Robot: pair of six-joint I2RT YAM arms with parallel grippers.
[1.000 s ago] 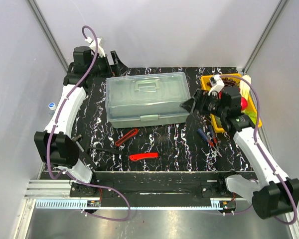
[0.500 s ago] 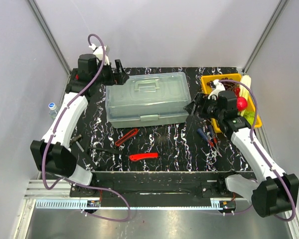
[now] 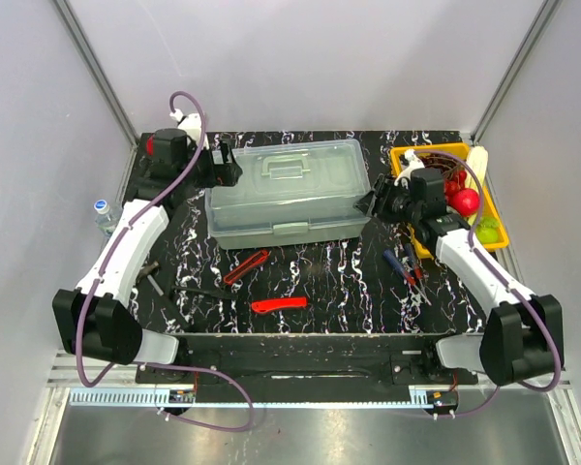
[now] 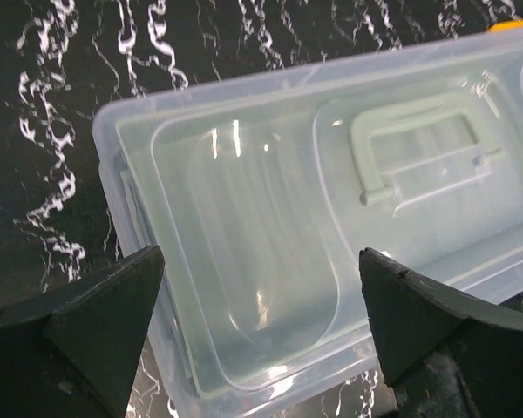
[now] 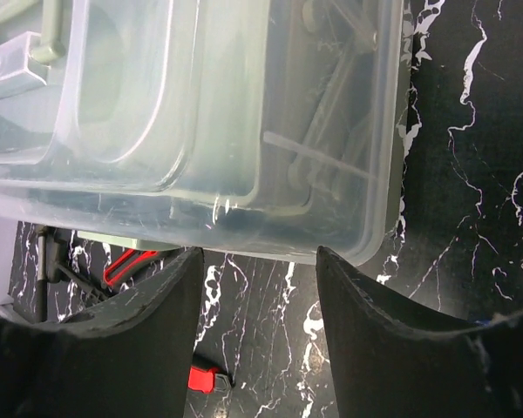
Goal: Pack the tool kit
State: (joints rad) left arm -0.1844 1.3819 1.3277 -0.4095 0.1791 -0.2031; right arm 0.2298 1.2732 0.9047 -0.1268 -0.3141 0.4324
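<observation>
toolbox (image 3: 286,194): back-centre of table (image 3: 349,291), long side facing the arm bases. Lid down, handle (image 3: 283,171) lying flat on top, latch (image 3: 292,231) on the near side. Fastened or not: can't tell.
left gripper (image 3: 225,165): at the box's left end, jaws spread as wide as they go and framing that end from above. Nothing held.
right gripper (image 3: 376,203): at the box's right end, by the front corner. Jaws partway apart with bare table showing between them, nothing gripped. Tips just short of the box rim; touching or not: can't tell.
why placed so: one arm at each end reads as bracing the box so it won't slide while the lid gets worked. Guess only.
loose tools: all outside the box, none packed.
- red pliers (image 3: 246,266): just in front of the box
- flat red tool (image 3: 279,305): nearer the arm bases
- black tool (image 3: 189,291): front-left
- screwdrivers (image 3: 407,269): blue and red handles, front-right
progress: judged early; box needs opening before anything goes in.
yellow tray (image 3: 436,147): back-right corner, fruit inside, just behind the right wrist. Not part of the job.
bottle (image 3: 102,211): beyond the table's left edge, out of play.
in the way:
- shut lid blocks all packing
- tray close behind the right arm, so little room for backing off
- screwdrivers just beside the right forearm
- pliers near the latch side, likely knocked if the box slides forward
</observation>
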